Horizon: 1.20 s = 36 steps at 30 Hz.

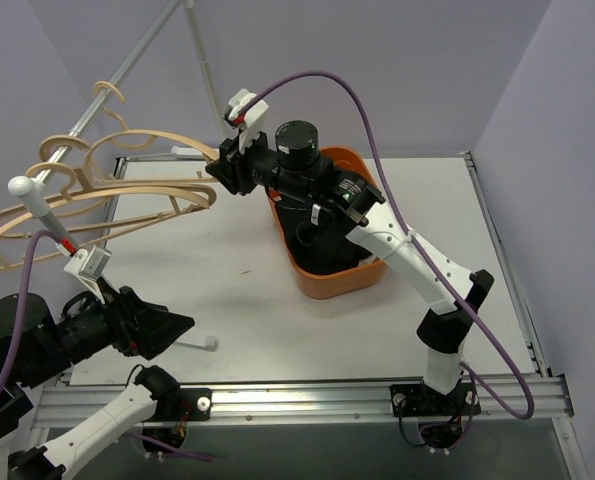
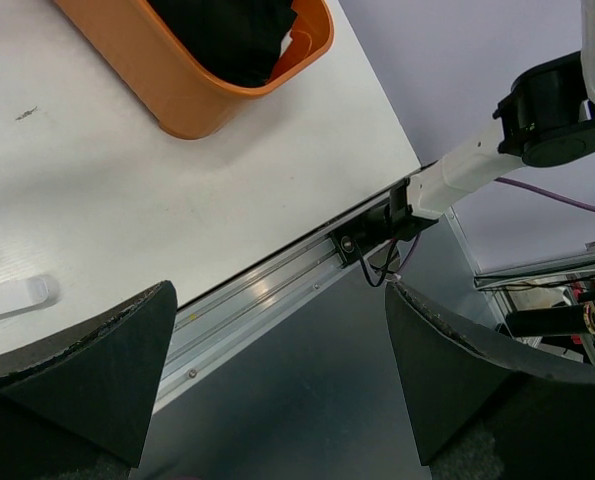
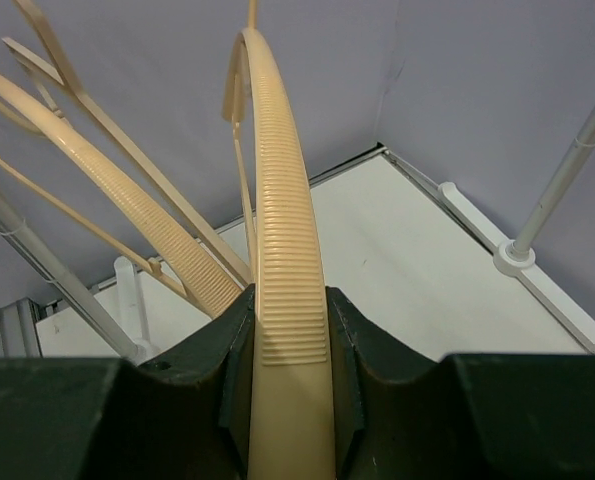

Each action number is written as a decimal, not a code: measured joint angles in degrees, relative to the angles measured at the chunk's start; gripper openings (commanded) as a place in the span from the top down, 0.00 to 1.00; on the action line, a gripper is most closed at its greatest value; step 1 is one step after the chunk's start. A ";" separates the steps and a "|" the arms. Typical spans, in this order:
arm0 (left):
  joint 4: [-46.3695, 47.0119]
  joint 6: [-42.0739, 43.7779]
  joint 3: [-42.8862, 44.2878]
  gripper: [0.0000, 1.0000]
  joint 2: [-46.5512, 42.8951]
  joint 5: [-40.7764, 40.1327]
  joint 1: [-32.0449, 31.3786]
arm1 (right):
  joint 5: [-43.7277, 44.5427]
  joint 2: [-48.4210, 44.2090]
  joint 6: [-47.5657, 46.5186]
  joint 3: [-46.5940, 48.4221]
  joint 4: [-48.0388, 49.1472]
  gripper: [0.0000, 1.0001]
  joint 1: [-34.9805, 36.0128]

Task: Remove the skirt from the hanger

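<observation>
The black skirt (image 2: 227,35) lies bunched inside an orange bin (image 2: 177,95), apart from every hanger; from above the skirt (image 1: 317,250) is partly hidden under my right arm. My right gripper (image 1: 220,162) is raised beside the rack and shut on the ribbed end of a beige plastic hanger (image 1: 162,137). In the right wrist view the hanger (image 3: 282,200) runs up between the two pads of that gripper (image 3: 289,335). My left gripper (image 1: 182,325) is raised high over the table's front left, open and empty (image 2: 277,380).
Several more beige hangers (image 1: 37,215) hang on a slanted metal rack pole (image 1: 137,55) at the back left. The orange bin (image 1: 337,275) stands mid-table. A small white piece (image 1: 202,343) lies near the left gripper. The table's rail (image 1: 307,395) runs along the front.
</observation>
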 measured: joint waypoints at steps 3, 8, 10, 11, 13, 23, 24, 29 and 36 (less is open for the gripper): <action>0.33 -0.28 -0.52 0.06 -0.15 0.37 0.00 | 1.60 -1.09 0.92 -2.23 0.11 0.77 0.04; 0.57 -1.49 -2.05 0.06 -1.22 0.96 0.00 | 4.96 -3.52 3.56 -6.69 -0.33 0.35 0.46; 0.63 -1.81 -2.67 0.06 -1.95 1.05 0.00 | 7.37 -4.04 4.63 -7.54 -1.03 0.20 0.76; 0.66 -2.12 -2.86 0.06 -2.25 1.07 -0.02 | 8.98 -4.35 5.03 -7.93 -1.66 0.14 1.01; 0.94 -2.75 -3.26 0.06 -2.78 1.07 0.00 | 13.03 -5.40 6.36 -9.22 -3.17 0.00 1.70; 2.89 -8.50 -6.27 0.06 -3.13 0.72 -0.02 | 33.88 -19.96 23.63 -18.80 -23.41 0.00 3.30; 3.04 -9.29 -6.84 0.06 -3.13 0.72 -0.02 | 35.15 -23.37 27.63 -21.84 -26.97 0.00 3.26; 4.57 -13.66 -10.03 0.06 -3.10 0.83 0.00 | 34.36 -37.57 44.98 -39.45 -36.94 0.00 3.72; 9.94 -21.88 -20.94 0.06 -8.24 0.90 0.00 | 26.64 -55.17 61.42 -60.72 -40.87 0.00 7.08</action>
